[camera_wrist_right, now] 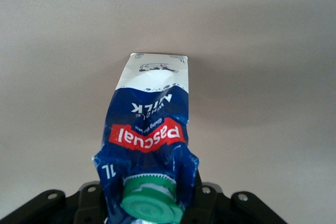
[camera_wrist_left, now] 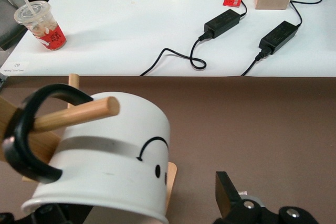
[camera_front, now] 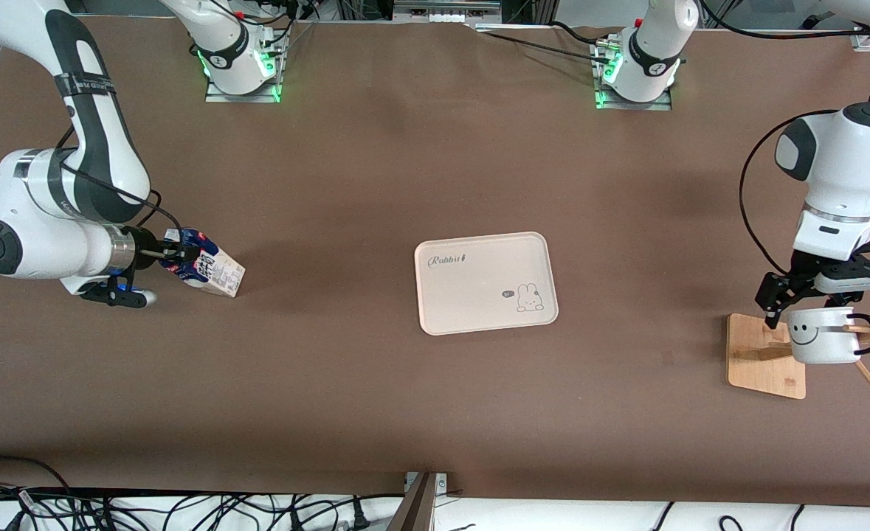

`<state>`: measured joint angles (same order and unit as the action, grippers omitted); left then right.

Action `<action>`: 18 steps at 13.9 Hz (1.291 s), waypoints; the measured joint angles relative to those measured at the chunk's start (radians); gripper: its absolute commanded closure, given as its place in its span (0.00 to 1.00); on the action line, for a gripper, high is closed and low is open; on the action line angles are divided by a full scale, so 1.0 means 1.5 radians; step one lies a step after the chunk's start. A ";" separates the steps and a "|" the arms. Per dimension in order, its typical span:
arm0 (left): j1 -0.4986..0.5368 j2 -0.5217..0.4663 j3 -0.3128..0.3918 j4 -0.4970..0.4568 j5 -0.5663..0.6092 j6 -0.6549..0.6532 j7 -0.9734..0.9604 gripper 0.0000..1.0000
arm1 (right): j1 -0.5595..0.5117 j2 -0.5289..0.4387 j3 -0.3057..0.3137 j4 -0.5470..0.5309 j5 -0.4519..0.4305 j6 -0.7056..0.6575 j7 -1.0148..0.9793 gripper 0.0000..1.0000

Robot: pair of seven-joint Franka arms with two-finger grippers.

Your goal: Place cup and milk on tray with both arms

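Note:
The milk [camera_front: 209,269], a blue and red carton with a green cap [camera_wrist_right: 152,203], stands upright at the right arm's end of the table. My right gripper [camera_front: 176,257] is shut on its crumpled top [camera_wrist_right: 149,182]. The cream tray [camera_front: 485,282] lies bare mid-table. The white smiley cup [camera_front: 822,335] hangs by its black handle [camera_wrist_left: 26,140] on a wooden peg [camera_wrist_left: 79,114] at the left arm's end. My left gripper [camera_front: 803,295] is open around the cup, with one finger [camera_wrist_left: 228,195] standing apart from the cup's side.
The wooden rack base [camera_front: 763,354] sits under the cup, with more pegs sticking out beside it. Cables run along the table edge nearest the front camera [camera_front: 184,509]. In the left wrist view a white bench past the table holds power adapters [camera_wrist_left: 223,22] and a drink cup [camera_wrist_left: 42,24].

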<state>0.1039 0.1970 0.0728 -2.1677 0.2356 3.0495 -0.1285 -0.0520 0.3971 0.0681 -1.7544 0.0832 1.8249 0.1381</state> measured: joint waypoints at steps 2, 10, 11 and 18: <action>0.010 0.000 0.002 0.000 0.007 0.000 0.000 0.00 | 0.000 -0.002 0.006 0.000 0.000 0.000 0.000 0.50; 0.011 0.000 0.001 0.000 0.008 0.001 0.000 0.45 | 0.001 -0.028 0.021 0.005 0.000 -0.014 0.000 0.50; 0.011 0.000 0.001 0.000 0.008 0.001 0.000 0.49 | 0.001 -0.042 0.032 0.007 0.000 -0.025 0.000 0.50; 0.006 -0.001 -0.003 0.000 0.008 0.005 0.000 0.86 | 0.012 -0.135 0.219 0.067 0.000 -0.038 0.023 0.50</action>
<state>0.1124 0.1960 0.0688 -2.1680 0.2482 3.0574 -0.1285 -0.0339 0.1952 0.3960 -1.6544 0.0836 1.7684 0.1733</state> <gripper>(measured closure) 0.630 0.493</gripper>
